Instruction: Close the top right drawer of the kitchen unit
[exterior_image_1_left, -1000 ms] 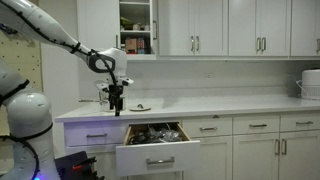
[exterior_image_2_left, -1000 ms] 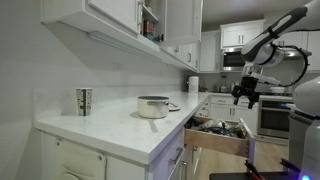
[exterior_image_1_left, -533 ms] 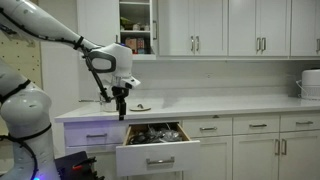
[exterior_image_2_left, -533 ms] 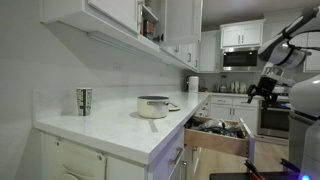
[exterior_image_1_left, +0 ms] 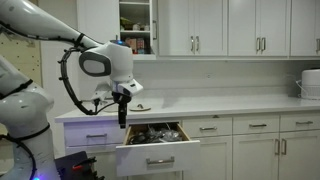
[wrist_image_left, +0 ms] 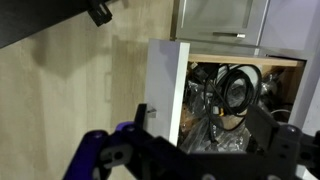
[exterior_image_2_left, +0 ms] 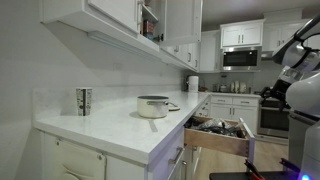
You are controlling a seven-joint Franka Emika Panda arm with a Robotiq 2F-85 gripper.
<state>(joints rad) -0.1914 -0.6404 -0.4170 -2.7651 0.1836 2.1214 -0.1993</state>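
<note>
A top drawer (exterior_image_1_left: 157, 159) of the kitchen unit (exterior_image_1_left: 230, 104) stands pulled out, with cables and plastic bags (exterior_image_1_left: 153, 133) inside. It also shows in the other exterior view (exterior_image_2_left: 218, 139). My gripper (exterior_image_1_left: 122, 119) points down, well out from the counter edge, over the drawer's left end. In the wrist view the gripper (wrist_image_left: 200, 126) is open and empty. The drawer's white front (wrist_image_left: 166, 85) with its silver bar handle (wrist_image_left: 145, 113) lies between the fingertips, and the jumble of cables and plastic bags is beyond it.
A metal pot (exterior_image_2_left: 153, 106) and a patterned cup (exterior_image_2_left: 84, 101) stand on the countertop. A wall cupboard door (exterior_image_1_left: 136, 25) above the arm is open. A white appliance (exterior_image_1_left: 311, 84) sits at the counter's far end. The arm (exterior_image_2_left: 298, 65) fills one edge.
The gripper has moved away from the countertop towards the drawer's front and dropped a little. The drawer has not moved.
</note>
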